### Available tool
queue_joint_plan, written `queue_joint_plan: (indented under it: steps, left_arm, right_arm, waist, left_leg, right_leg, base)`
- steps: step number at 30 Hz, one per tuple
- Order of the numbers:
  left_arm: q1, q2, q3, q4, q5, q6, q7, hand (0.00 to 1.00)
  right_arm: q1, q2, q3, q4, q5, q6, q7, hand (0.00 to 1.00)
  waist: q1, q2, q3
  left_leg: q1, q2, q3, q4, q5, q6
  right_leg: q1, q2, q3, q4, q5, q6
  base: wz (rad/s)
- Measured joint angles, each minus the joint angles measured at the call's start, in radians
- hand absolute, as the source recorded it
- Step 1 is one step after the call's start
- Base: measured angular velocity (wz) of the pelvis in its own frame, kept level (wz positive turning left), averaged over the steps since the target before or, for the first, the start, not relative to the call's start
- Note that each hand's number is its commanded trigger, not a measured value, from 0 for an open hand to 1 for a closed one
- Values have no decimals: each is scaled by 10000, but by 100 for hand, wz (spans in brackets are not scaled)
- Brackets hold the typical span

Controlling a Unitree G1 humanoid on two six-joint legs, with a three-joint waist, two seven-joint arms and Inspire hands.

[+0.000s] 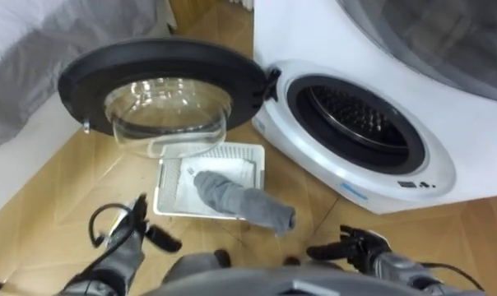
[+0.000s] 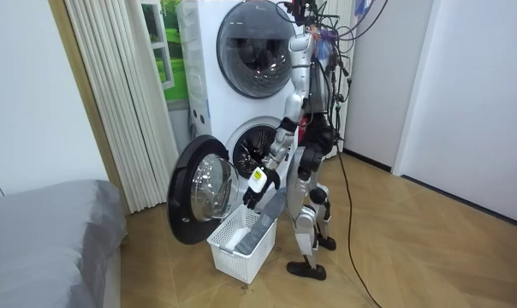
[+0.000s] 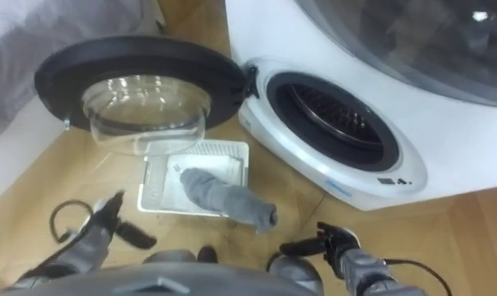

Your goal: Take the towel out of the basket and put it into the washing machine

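At the far left we see the grey bed (image 1: 34, 57). Next, low in the eye view, our left hand (image 1: 132, 237) hangs above the wooden floor (image 1: 51, 197) with its fingers loosely spread, holding nothing. Beyond it the washing machine's round door (image 1: 162, 70) stands swung wide open, glass bowl facing us. Just below the door a white basket (image 1: 170, 177) sits on the floor. The grey towel (image 1: 240, 201) lies in the basket, draped over its right rim with one end sticking out in the air. To the right is the white washing machine (image 1: 479, 156), its drum (image 1: 359, 115) open and dark inside. At the lower right our right hand (image 1: 355, 244) points its relaxed fingers leftward, holding nothing and apart from the towel.
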Motion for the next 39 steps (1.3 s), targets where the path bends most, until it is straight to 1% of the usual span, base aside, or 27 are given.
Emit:
queue_joint_plan:
  steps: [1,2,3,5,6,7,8,10,12,13,14,15,16,18,19,20,21,23,25,27,28,30,32,33,35,37,39]
  left_arm:
    - [-164,-28,-78,141,1,-70,43,0]
    - [-488,-99,-171,412,58,-158,96,0]
    - [-810,-214,-182,726,133,-292,176,0]
    - [-1206,-377,-224,975,313,-368,331,0]
    - [-1475,-411,-430,1062,375,-370,363,0]
    - [-1625,-416,-562,1109,378,-369,368,0]
    - [-1918,-431,-721,1165,399,-371,384,0]
    - [-2246,-448,-979,1168,415,-383,529,0]
    - [-2610,-470,-1098,1163,416,-501,599,0]
    - [-2693,-449,-1176,1161,416,-505,613,0]
    - [-2886,-398,-1372,1150,416,-510,675,0]
    - [-3126,-377,-1456,1143,479,-514,743,0]
    - [-3246,-375,-1479,1143,504,-520,771,0]
    - [-3686,-336,-1792,1107,745,-608,1039,0]
    - [-3903,-284,-1970,1094,765,-675,1128,0]
    - [-4022,-282,-2082,1094,769,-678,1166,0]
    - [-4232,-289,-2235,1090,771,-688,1266,0]
    - [-4499,-295,-2377,1094,768,-706,1454,0]
    - [-4706,-241,-2526,1103,772,-706,1549,0]
    - [-4880,-223,-2706,1000,877,-741,1695,0]
    - [-4903,-200,-2748,927,914,-752,1762,0]
    - [-5119,-164,-3030,883,1090,-840,1942,0]
    - [-5211,-172,-3175,728,1181,-873,2077,0]
    - [-5234,-166,-3326,593,1193,-880,2143,0]
    - [-5292,-148,-3529,492,1198,-912,2264,0]
    - [-5362,-111,-3796,386,1223,-960,2308,0]
    - [-5499,-159,-4116,366,1402,-1041,2443,0]
  right_arm:
    - [-129,28,51,-1,-105,-25,-22,0]
    - [-397,107,81,8,-439,-96,-71,0]
    - [-626,165,85,44,-788,-245,-140,0]
    - [-910,250,92,55,-894,-343,-366,0]
    - [-1144,319,160,49,-906,-346,-538,0]
    - [-1275,347,216,44,-931,-347,-638,0]
    - [-1558,406,284,24,-984,-365,-783,0]
    - [-1903,521,285,-44,-1168,-409,-943,0]
    - [-2154,559,339,-297,-1644,-481,-1122,0]
    - [-2187,565,354,-350,-1694,-528,-1163,0]
    - [-2357,567,412,-475,-1698,-584,-1227,0]
    - [-2486,555,546,-604,-1683,-582,-1305,0]
    - [-2540,547,638,-686,-1683,-581,-1332,0]
    - [-2696,515,960,-1104,-1665,-583,-1497,0]
    - [-2805,527,1104,-1249,-1701,-588,-1521,0]
    - [-2841,533,1167,-1313,-1699,-588,-1530,0]
    - [-2852,542,1283,-1497,-1697,-580,-1552,0]
    - [-2926,575,1494,-1663,-1657,-576,-1584,0]
    - [-2948,559,1689,-1913,-1560,-554,-1597,0]
    - [-3007,539,1878,-2197,-1460,-557,-1616,0]
    - [-3020,527,1954,-2300,-1449,-566,-1616,0]
    - [-3221,523,2239,-2357,-1390,-586,-1584,0]
    - [-3274,531,2260,-2434,-1383,-590,-1461,0]
    - [-3320,534,2303,-2482,-1380,-595,-1373,0]
    - [-3380,515,2541,-2641,-1211,-617,-1263,0]
    - [-3461,528,2730,-2675,-1015,-793,-1202,0]
    - [-3616,500,2741,-2692,-845,-1000,-1176,0]
  waist:
    - [-27,-12,38]
    - [-46,-37,82]
    - [-98,-40,92]
    - [-78,-57,137]
    - [-95,-69,224]
    - [-117,-76,286]
    - [-139,-70,403]
    - [-176,-82,429]
    - [-225,-115,501]
    - [-256,-123,507]
    - [-326,-139,554]
    - [-338,-178,646]
    - [-332,-188,674]
    - [-340,-250,729]
    - [-377,-257,756]
    - [-397,-253,763]
    - [-456,-259,793]
    - [-562,-266,837]
    - [-655,-275,844]
    - [-698,-268,850]
    - [-697,-267,850]
    - [-789,-266,849]
    - [-799,-264,845]
    - [-784,-258,842]
    - [-845,-257,838]
    - [-955,-254,835]
    - [-1049,-254,826]
  left_leg:
    - [-83,-2,31,1,10,9]
    - [-311,2,110,33,31,24]
    - [-601,1,89,123,46,44]
    - [-1011,25,91,264,50,51]
    - [-1301,57,89,416,50,52]
    - [-1460,68,80,496,50,52]
    - [-1773,95,93,634,50,52]
    - [-2338,129,100,861,51,53]
    - [-2955,144,105,1136,52,55]
    - [-3120,149,107,1235,52,55]
    - [-3512,154,101,1455,51,55]
    - [-3908,174,120,1752,49,57]
    - [-4111,190,141,1895,48,57]
    - [-4924,208,205,2305,47,59]
    - [-5326,221,218,2506,45,62]
    - [-5549,235,222,2631,44,64]
    - [-5957,261,233,2954,34,77]
    - [-6574,325,232,3492,-23,153]
    - [-7136,363,206,3994,-149,195]
    - [-7955,466,197,4836,-455,209]
    - [-8190,486,190,5036,-508,207]
    - [-8989,516,151,5783,-622,164]
    - [-9417,574,157,6084,-628,134]
    - [-9640,674,182,6277,-627,132]
    - [-9933,690,140,6498,-618,118]
    - [-10204,676,147,6689,-613,109]
    - [-10502,694,170,6908,-612,105]
  right_leg:
    - [-121,-8,32,39,0,1]
    - [-420,-22,101,131,0,0]
    - [-739,-43,108,276,0,0]
    - [-1209,-55,103,544,0,0]
    - [-1542,-63,86,775,-1,0]
    - [-1716,-66,79,899,-2,0]
    - [-2071,-66,93,1132,-2,-1]
    - [-2725,-86,107,1538,-5,-4]
    - [-3426,-130,120,1965,-27,-38]
    - [-3581,-133,125,2024,-28,-39]
    - [-3948,-151,146,2218,-46,-70]
    - [-4327,-166,201,2468,-52,-78]
    - [-4523,-166,255,2567,-52,-79]
    - [-5408,-174,500,3016,-53,-81]
    - [-5806,-188,524,3162,-56,-87]
    - [-5986,-191,525,3225,-72,-112]
    - [-6360,-209,567,3473,-128,-189]
    - [-6988,-204,670,4027,-187,-226]
    - [-7528,-190,784,4459,-387,-289]
    - [-8426,-154,927,5374,-621,-392]
    - [-8660,-145,943,5593,-679,-430]
    - [-9529,-160,1065,6391,-852,-468]
    - [-9986,-140,1128,6701,-846,-468]
    - [-10220,-81,1139,6829,-826,-450]
    - [-10526,-48,1131,7025,-783,-494]
    - [-10834,-75,1128,7274,-787,-525]
    - [-11143,-69,1133,7517,-748,-666]
  base:
    - [-17]
    - [-14]
    - [-11]
    - [-4]
    - [0]
    - [0]
    - [0]
    - [-2]
    - [-3]
    - [0]
    - [0]
    - [0]
    - [-9]
    - [-14]
    - [-11]
    - [-5]
    - [0]
    - [-2]
    - [-7]
    - [-15]
    - [-11]
    - [0]
    - [-7]
    - [-19]
    - [-14]
    - [-2]
    - [0]
